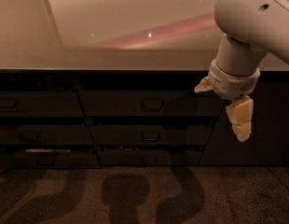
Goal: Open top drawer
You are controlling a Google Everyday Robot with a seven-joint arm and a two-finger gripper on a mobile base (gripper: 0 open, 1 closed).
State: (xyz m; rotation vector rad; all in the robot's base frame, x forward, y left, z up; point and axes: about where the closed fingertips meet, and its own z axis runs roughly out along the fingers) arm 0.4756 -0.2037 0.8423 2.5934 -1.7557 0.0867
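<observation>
The top drawer (135, 104) is the wide dark front in the middle column, just under the counter edge. Its loop handle (152, 104) sits at its centre, and the front looks flush with the cabinet. My gripper (222, 102) hangs from the white arm at the right, in front of the drawer's right end and level with the handle. Its pale fingers stand apart, one pointing down (240, 119) and one showing at the left (202, 85). It is open and holds nothing.
Two shallower drawer fronts (149, 136) lie below the top drawer, and a narrower drawer column (37, 105) stands at the left. The pale countertop (112, 55) runs above. The lowest left drawer (42, 151) shows a light strip at its top. The floor carries dark shadows.
</observation>
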